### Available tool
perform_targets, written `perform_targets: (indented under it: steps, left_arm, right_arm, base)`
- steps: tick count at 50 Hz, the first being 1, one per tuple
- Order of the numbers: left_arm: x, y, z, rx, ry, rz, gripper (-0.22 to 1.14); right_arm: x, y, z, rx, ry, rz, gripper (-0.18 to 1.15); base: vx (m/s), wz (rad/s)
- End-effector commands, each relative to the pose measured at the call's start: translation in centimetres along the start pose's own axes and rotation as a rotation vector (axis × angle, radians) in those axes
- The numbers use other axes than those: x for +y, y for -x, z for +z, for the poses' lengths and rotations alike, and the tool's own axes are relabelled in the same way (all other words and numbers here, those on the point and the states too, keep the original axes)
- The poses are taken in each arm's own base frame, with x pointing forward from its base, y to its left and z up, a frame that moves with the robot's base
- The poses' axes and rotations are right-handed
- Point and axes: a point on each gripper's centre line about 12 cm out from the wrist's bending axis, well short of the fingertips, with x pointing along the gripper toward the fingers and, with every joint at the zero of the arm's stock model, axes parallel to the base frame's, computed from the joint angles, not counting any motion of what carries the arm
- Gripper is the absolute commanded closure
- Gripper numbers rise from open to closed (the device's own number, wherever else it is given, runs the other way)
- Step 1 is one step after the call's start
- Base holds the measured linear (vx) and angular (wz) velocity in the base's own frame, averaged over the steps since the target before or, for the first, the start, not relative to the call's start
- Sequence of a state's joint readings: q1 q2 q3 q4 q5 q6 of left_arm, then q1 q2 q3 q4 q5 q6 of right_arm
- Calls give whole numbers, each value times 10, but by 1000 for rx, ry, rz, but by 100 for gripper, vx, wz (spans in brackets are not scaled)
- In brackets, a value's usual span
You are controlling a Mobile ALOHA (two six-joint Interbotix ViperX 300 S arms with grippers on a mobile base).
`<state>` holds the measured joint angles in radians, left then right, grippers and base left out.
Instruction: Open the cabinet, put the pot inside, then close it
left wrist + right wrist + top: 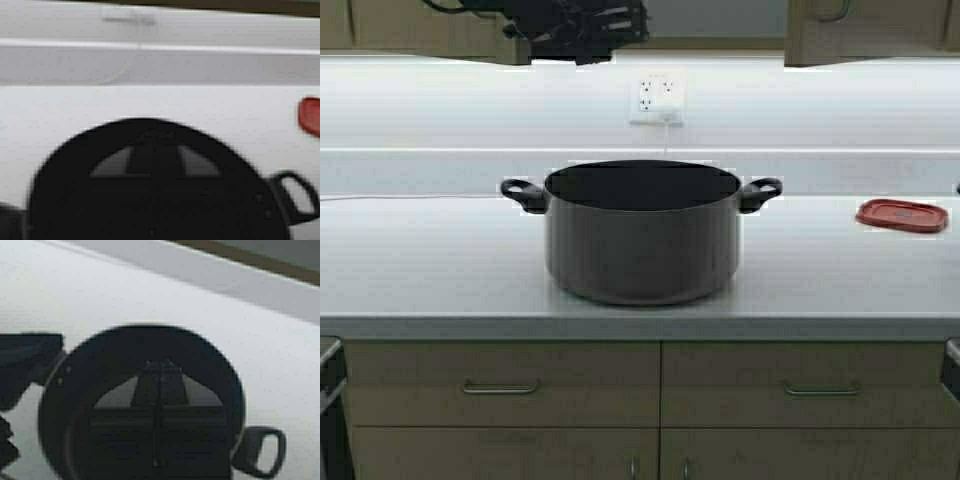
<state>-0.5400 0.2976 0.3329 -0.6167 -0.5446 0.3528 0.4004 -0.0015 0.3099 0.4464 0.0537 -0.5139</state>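
Left claw [582,28] raised by cabinet [865,30], grip state unclear, pot [642,245] on pale countertop [430,270], red lid [901,214], wall outlet [656,98].

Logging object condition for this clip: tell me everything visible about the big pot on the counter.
The pot is a wide, grey metal stockpot with a dark inside, no lid and nothing visible in it. Two black loop handles stick out at the rim, one on each side. It stands upright at the middle of the pale counter, below the wall socket. Nothing touches it except the counter; the red lid lies apart, to the robot's right.
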Motion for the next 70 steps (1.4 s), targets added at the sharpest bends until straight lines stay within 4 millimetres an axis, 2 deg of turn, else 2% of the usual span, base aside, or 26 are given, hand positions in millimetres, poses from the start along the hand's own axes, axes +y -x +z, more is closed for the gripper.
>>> perform_targets:
  steps: [1,13,21,25,29,33,37,45,48,52,56,61,68,70]
  left_arm:
    - [6,15,19,-33,15,5,89]
    - [23,41,14,-9,4,29,89]
    - [32,63,15,-21,-1,45,89]
    - [35,71,17,-31,-1,51,89]
    - [37,79,20,-40,1,51,89]
    - [33,87,27,-54,4,36,86]
    - [25,95,31,-66,0,9,76]
    - [8,111,35,-91,-40,-65,27]
    - [1,119,32,-100,-24,-85,8]
    - [-1,129,26,-110,34,-98,-12]
    - [1,138,15,-109,105,-116,-12]
    - [6,151,-7,-92,190,-153,-11]
    - [23,174,-41,-129,355,-188,-11]
    - [29,180,-50,-154,402,-191,-11]
  right_arm:
    - [-20,21,12,-39,-3,-47,90]
    - [-47,48,-7,-11,-2,-114,90]
    - [-55,65,-22,5,14,-144,90]
    - [-56,71,-21,-19,31,-160,89]
    - [-54,80,-20,-39,27,-165,83]
    - [-46,88,-21,-47,28,-149,66]
    - [-39,92,-23,-48,19,-134,44]
    - [-28,98,-38,-38,-85,-109,4]
    - [-23,103,-43,-48,-182,-102,-5]
    - [-13,110,-51,-75,-290,-90,-7]
    - [0,116,-56,-132,-330,-73,-6]
    - [15,121,-74,-187,-367,-61,-6]
    - [21,127,-117,-215,-502,-76,-6]
    - [21,129,-135,-222,-575,-86,-6]
  base:
    - [0,0]
    - [0,0]
    - [-1,0]
    - [-2,-1]
    - [-3,0]
    - [-4,0]
    - [-5,1]
    - [-5,0]
    - [-5,1]
    - [-4,1]
    - [-3,1]
    - [-2,0]
    - [-1,1]
    - [0,0]
